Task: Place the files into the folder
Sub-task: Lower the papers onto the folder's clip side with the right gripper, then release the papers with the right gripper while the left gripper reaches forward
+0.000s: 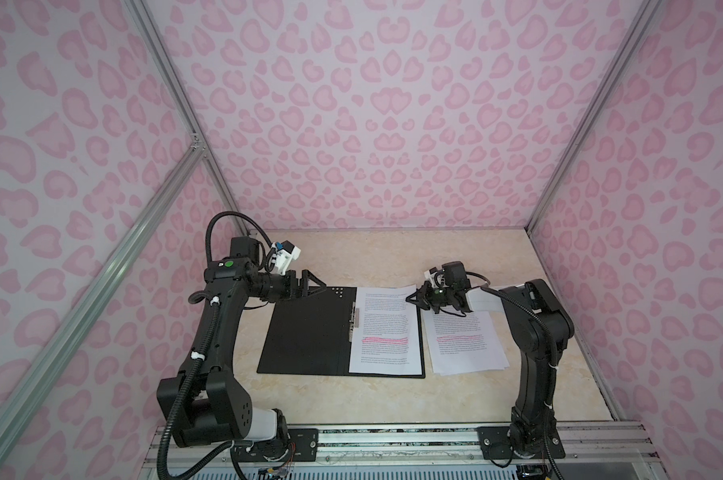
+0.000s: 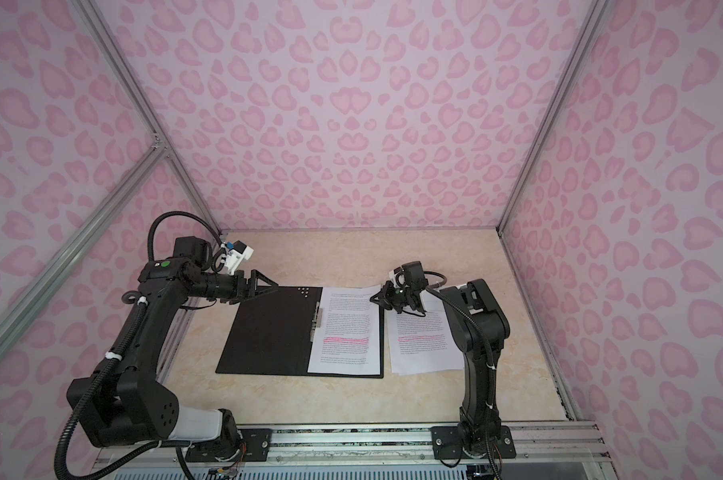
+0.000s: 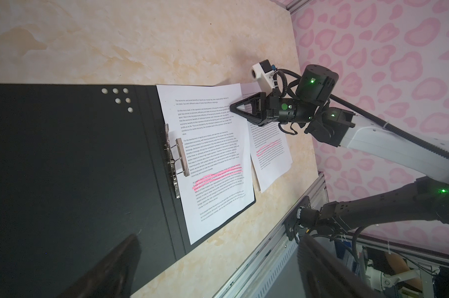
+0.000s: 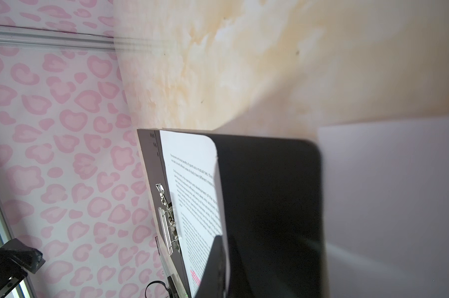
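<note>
The folder (image 1: 305, 332) (image 2: 268, 332) lies open and flat on the table, black inside up, with a metal clip (image 1: 354, 320) (image 3: 177, 157) at its spine. One sheet of the files (image 1: 386, 332) (image 2: 347, 332) (image 3: 213, 154) (image 4: 189, 180) rests on the folder's right half. My right gripper (image 1: 411, 298) (image 2: 375, 298) (image 3: 232, 105) (image 4: 224, 242) is shut on that sheet's right edge near its far corner, which is slightly lifted. More files (image 1: 463, 345) (image 2: 422, 345) (image 3: 272, 154) lie stacked right of the folder. My left gripper (image 1: 316, 286) (image 2: 268, 286) (image 3: 218, 258) hovers open and empty at the folder's far left corner.
The beige marbled table (image 1: 372, 257) is walled in by pink patterned panels on three sides. An aluminium rail (image 1: 393, 440) carrying both arm bases runs along the front edge. The right arm's forearm (image 1: 534, 332) stands over the loose stack's right side.
</note>
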Tool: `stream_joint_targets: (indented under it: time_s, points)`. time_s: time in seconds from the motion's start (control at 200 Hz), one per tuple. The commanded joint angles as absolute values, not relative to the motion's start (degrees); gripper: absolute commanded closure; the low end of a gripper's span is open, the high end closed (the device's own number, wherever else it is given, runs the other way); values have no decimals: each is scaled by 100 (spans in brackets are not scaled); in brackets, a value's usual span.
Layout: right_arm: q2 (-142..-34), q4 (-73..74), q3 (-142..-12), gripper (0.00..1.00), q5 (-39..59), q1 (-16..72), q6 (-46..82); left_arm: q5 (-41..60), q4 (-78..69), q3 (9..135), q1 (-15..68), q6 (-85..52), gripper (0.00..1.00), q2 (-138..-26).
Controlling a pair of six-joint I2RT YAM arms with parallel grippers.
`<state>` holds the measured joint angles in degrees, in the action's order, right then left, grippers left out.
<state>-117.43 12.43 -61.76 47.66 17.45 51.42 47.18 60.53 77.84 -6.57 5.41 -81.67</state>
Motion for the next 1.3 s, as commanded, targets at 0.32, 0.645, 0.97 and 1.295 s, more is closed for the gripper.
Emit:
stream_joint_targets:
  time_s: [0.32,0.645,0.97,1.295]
  points:
    - [-11754,314,-6454,69,4559,1757,4483,4904,6044,7769,-659,606,2,-8204]
    - [-11495,-938,-6719,56,4068,1830,3768,4970,6054,7770,-659,610,2,-8213]
    - [-11230,-2478,-7228,47,3235,1924,3097,4959,6132,7808,-661,662,2,-8187]
    - [-9996,-3164,-7035,46,1872,1953,2744,4716,6211,7910,-642,831,2,-7966]
